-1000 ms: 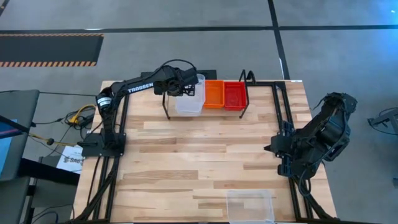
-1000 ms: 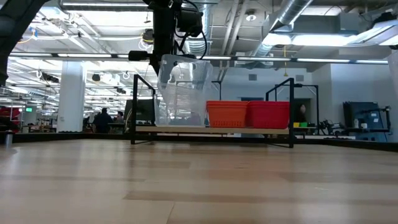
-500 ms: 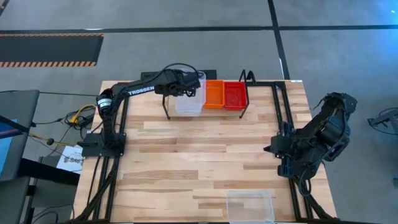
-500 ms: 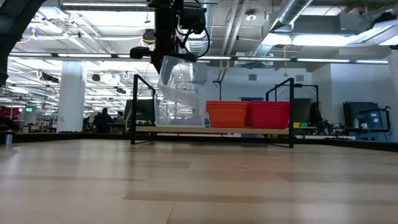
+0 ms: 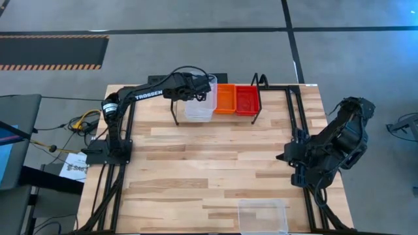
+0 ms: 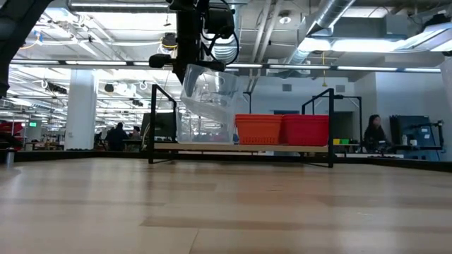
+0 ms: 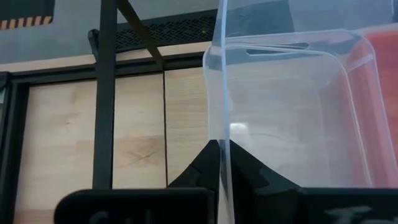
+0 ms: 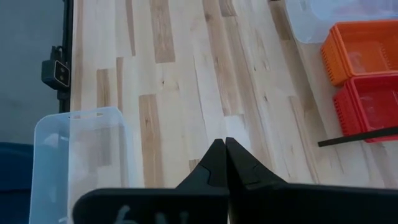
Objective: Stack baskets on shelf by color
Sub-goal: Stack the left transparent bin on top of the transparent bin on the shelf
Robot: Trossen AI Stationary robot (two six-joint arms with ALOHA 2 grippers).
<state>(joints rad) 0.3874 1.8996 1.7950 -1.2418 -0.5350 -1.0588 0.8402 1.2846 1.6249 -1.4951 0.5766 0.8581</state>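
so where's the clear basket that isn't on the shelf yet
In the high view the clear basket sits alone at the table's near edge, right of centre, just in front of the parked right gripper. It is far from the shelf.

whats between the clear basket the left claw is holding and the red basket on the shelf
An orange basket sits between the held clear basket and the red basket, touching the red one. The high view shows it; the low view confirms the order.
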